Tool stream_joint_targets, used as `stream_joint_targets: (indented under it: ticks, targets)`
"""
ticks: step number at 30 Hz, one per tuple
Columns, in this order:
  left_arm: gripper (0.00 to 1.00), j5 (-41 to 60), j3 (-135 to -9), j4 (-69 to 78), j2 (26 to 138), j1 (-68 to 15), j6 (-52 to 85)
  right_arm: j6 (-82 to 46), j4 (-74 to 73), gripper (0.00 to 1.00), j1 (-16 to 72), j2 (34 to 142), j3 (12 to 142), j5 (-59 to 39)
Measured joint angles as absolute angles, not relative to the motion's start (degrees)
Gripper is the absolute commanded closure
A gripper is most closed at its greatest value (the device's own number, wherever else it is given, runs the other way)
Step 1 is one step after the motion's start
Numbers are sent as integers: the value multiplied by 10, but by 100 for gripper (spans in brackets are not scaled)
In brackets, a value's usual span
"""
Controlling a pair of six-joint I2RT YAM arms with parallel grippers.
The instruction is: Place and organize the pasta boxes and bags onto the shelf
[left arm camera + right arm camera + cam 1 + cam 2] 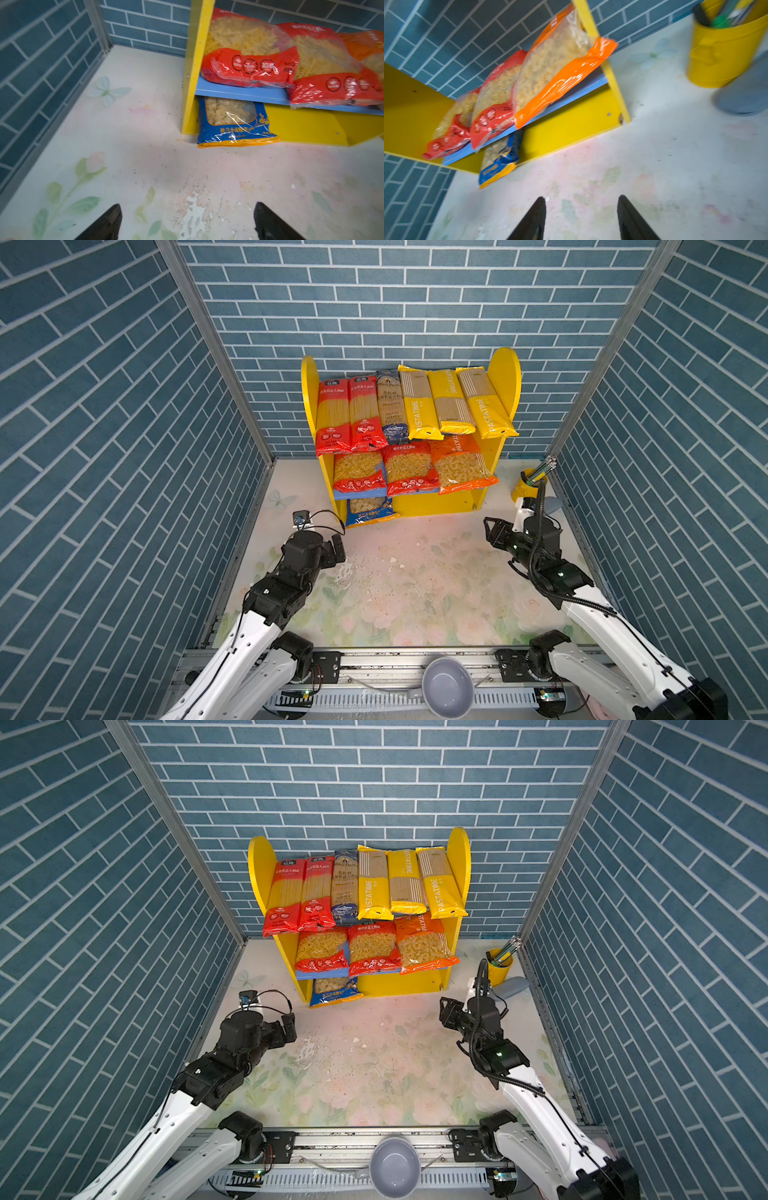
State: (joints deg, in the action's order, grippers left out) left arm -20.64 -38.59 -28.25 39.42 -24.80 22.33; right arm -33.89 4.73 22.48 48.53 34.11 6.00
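In both top views, ten pasta packs (pixel 411 406) are seen on the shelf (pixel 505 377). In the left wrist view, the left gripper (pixel 187 222) is spread, empty; the blue bag (pixel 234 122) is tucked under the blue board (pixel 239 93). In the right wrist view, the right gripper (pixel 581 218) is parted, empty.

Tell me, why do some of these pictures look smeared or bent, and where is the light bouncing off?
Right wrist view: smeared throughout, the orange bag and yellow pen cup soft-edged. Left wrist view: sharper, with white glare streaks on the blue-orange bag and red bag. Both top views: crisp, but the brick walls splay outward, a wide-lens effect.
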Motion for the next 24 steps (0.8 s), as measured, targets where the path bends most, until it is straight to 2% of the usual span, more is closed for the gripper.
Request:
stream_joint_targets:
  ticks: [4, 9, 16, 20, 24]
  targets:
    - [0, -279, -366, -256, 384, -248, 176, -279, 49, 32, 202, 490, 337, 175]
    - [0, -359, -293, -171, 367, -248, 97, -220, -7, 32, 163, 500, 310, 301]
    - [0, -392, -172, 28, 357, -198, 14, -146, -170, 33, 89, 562, 232, 382]
    - [0, -366, -114, 175, 449, -152, 4, -137, -270, 33, 62, 615, 199, 379]
    - [0, -296, -91, 321, 592, -103, 7, -104, -364, 33, 57, 698, 190, 357]
